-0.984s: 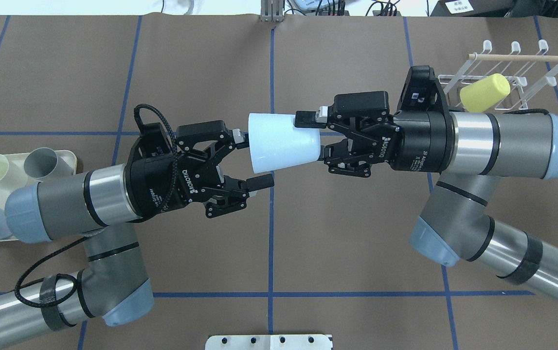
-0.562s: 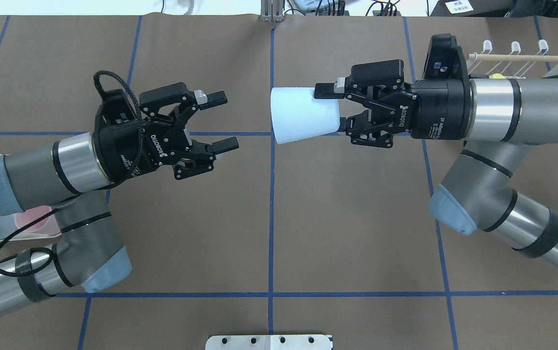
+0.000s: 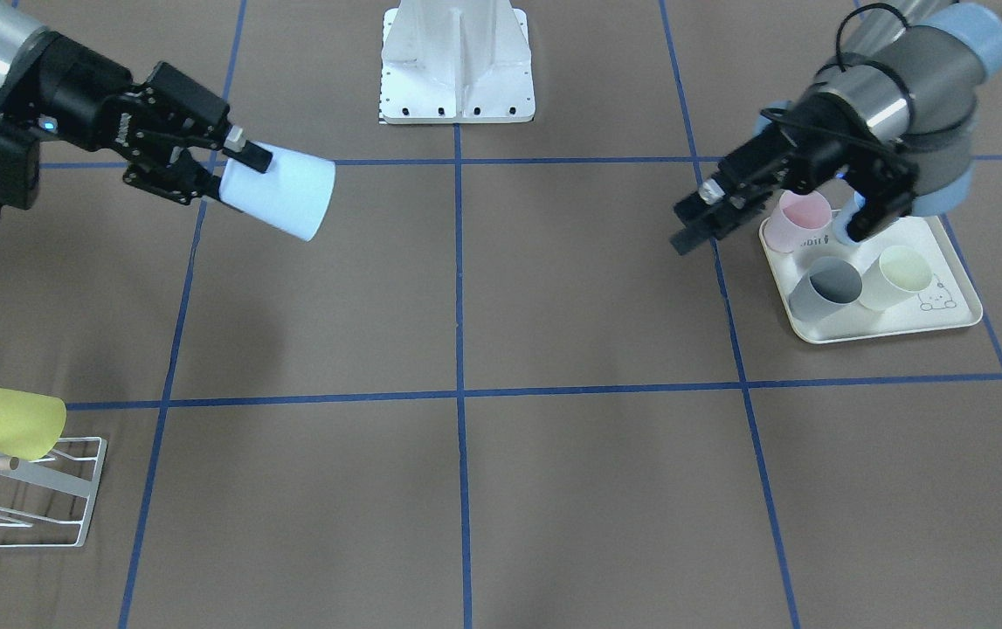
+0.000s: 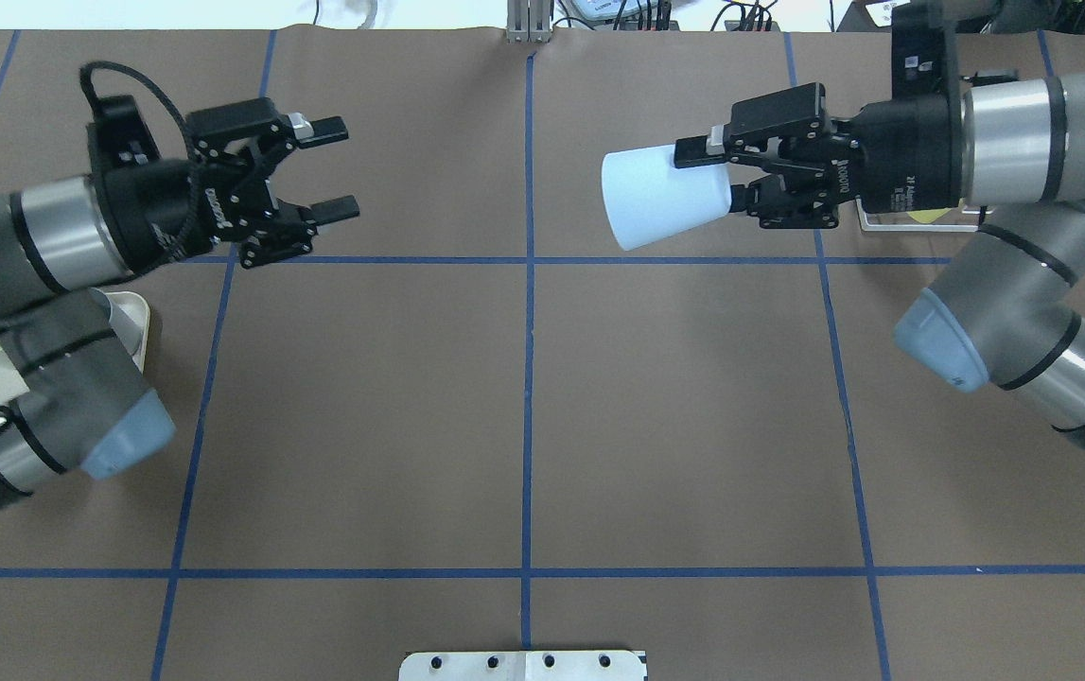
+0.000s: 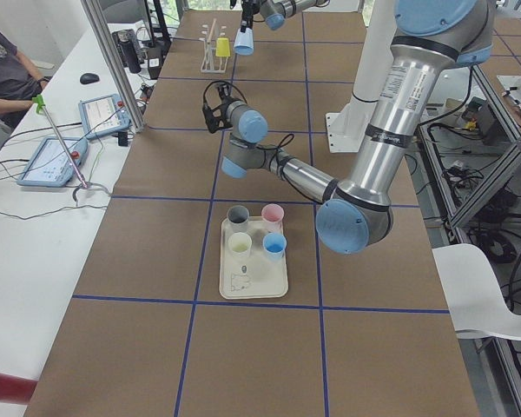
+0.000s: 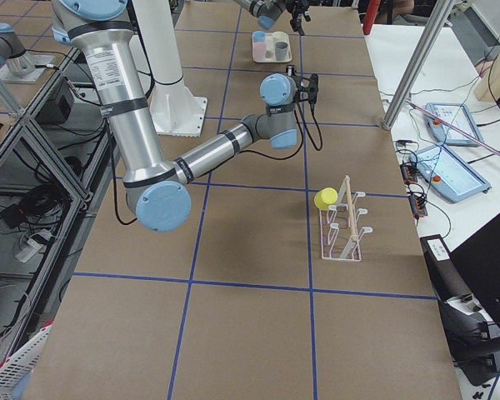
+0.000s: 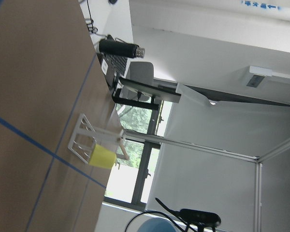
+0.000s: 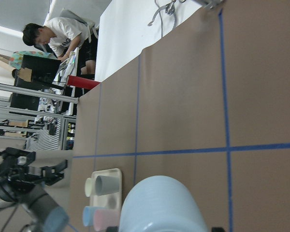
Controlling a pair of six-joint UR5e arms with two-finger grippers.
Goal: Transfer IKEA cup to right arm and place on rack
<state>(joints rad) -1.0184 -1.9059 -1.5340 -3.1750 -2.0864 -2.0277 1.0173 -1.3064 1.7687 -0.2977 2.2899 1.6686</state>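
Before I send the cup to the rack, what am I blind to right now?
Front-facing view: the rack runs off the left edge.
Overhead view: the right arm covers nearly all of the rack; the left arm covers most of the tray.
Right wrist view: the light blue cup fills the bottom edge, so the right hand and its grip are hidden.

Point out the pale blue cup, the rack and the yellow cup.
pale blue cup (image 4: 660,199): overhead view, middle of its side wall.
rack (image 6: 349,210): exterior right view, on its wooden dowel.
yellow cup (image 3: 7,422): front-facing view, middle of its side.
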